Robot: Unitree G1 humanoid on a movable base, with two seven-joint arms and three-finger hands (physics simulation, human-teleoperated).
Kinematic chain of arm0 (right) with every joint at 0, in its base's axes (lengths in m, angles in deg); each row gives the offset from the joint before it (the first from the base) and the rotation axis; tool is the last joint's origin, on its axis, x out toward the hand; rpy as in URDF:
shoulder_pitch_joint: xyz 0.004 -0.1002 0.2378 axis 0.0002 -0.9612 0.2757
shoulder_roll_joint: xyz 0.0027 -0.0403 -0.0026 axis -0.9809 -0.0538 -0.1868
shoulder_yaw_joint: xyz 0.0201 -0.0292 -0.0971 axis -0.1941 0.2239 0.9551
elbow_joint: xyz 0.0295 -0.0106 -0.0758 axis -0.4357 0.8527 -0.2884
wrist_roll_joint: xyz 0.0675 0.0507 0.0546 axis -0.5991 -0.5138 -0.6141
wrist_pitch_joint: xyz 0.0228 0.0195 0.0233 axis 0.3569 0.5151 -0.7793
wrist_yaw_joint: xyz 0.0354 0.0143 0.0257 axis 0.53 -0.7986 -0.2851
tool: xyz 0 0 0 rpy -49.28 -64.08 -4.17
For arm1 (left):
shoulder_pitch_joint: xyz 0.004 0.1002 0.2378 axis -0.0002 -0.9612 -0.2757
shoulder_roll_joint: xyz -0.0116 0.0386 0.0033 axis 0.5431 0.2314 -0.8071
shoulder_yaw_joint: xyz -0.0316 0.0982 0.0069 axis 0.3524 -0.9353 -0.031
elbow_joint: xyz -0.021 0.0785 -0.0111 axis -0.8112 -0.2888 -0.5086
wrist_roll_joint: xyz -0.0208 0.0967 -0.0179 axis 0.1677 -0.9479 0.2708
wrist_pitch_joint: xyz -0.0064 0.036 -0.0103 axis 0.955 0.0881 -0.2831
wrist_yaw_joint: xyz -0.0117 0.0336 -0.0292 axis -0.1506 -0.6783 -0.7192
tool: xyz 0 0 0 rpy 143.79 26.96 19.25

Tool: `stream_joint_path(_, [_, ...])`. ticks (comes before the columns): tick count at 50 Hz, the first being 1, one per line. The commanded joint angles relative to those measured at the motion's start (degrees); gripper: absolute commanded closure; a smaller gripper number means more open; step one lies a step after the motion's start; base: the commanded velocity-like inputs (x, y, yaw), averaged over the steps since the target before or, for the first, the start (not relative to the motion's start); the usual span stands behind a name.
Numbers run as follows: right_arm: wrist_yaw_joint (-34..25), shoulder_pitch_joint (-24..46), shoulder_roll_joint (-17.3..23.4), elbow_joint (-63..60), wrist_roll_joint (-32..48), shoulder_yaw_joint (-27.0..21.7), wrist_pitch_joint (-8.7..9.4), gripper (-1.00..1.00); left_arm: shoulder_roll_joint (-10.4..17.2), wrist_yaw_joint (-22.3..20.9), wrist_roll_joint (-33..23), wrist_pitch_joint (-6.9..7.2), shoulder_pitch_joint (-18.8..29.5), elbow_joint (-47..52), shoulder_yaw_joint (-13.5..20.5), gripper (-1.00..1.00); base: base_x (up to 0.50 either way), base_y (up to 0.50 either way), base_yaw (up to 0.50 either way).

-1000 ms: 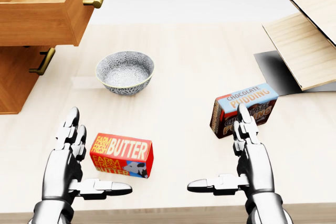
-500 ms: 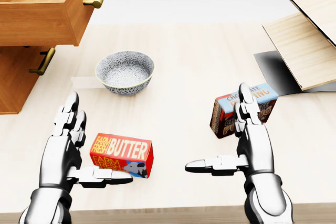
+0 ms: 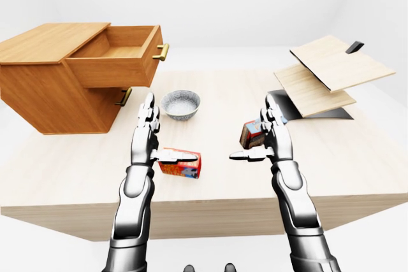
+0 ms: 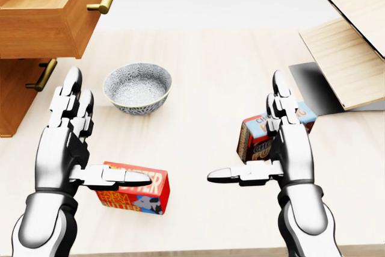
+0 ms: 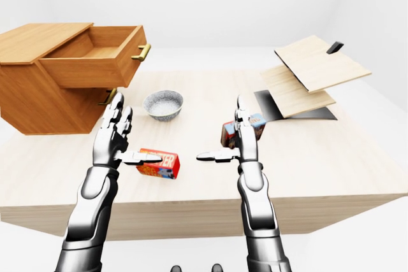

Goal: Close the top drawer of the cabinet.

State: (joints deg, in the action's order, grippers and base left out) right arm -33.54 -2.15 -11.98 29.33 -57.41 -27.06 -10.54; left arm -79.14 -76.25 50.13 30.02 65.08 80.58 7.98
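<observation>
Pale wooden table [image 3: 357, 157], plain white surroundings.

Both arms reach up from the bottom of the head view, forearms roughly parallel and well apart; the left hand [image 4: 66, 142] is spread, fingers pointing up the view, thumb jutting toward the middle; the right hand [image 4: 283, 148] mirrors it, fingers straight, thumb extended leftward; the two thumbs point at each other without meeting; neither hand grips anything.

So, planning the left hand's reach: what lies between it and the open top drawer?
Nothing. In the left-eye view only bare table separates the left hand from the top drawer; the bowl sits off to the right.
</observation>
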Motion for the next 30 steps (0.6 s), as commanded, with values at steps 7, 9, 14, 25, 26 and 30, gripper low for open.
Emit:
stream_joint_path(7, [-0.9,-0.6,-0.3,-0.2,0.9,0.6,0.0,-1.0,-0.2,-0.3,0.2,0.0,-0.5,1.1,-0.2,-1.0,0.44,-0.08,0.0])
stream_joint_path(9, [-1.0,-0.9,-0.2,-0.3,0.9,0.6,0.0,-1.0,-0.2,-0.3,0.2,0.0,-0.5,1.0,-0.2,-1.0,0.47,-0.03,0.0])
stream_joint_path(14, [-1.2,-1.3,-0.1,-0.5,1.2,0.6,0.0,-1.0,-0.2,-0.3,0.2,0.0,-0.6,0.9,-0.3,-1.0,0.47,-0.01,0.0])
stream_joint_path(25, [-0.2,0.6,-0.5,1.1,0.7,0.5,0.0,-1.0,-0.4,-0.2,0.2,0.0,-1.1,1.3,-0.5,-1.0,0.22,0.01,0.0])
stream_joint_path(26, [-0.1,0.8,-0.5,1.2,0.7,0.6,0.0,-1.0,-0.4,-0.2,0.1,0.0,-1.3,1.4,-0.5,-1.0,0.0,0.0,0.0])
stream_joint_path(30, [0.1,1.4,-0.5,1.5,0.7,0.6,0.0,-1.0,-0.4,-0.3,0.1,0.0,-1.3,1.5,-0.6,-1.0,0.0,0.0,0.0])
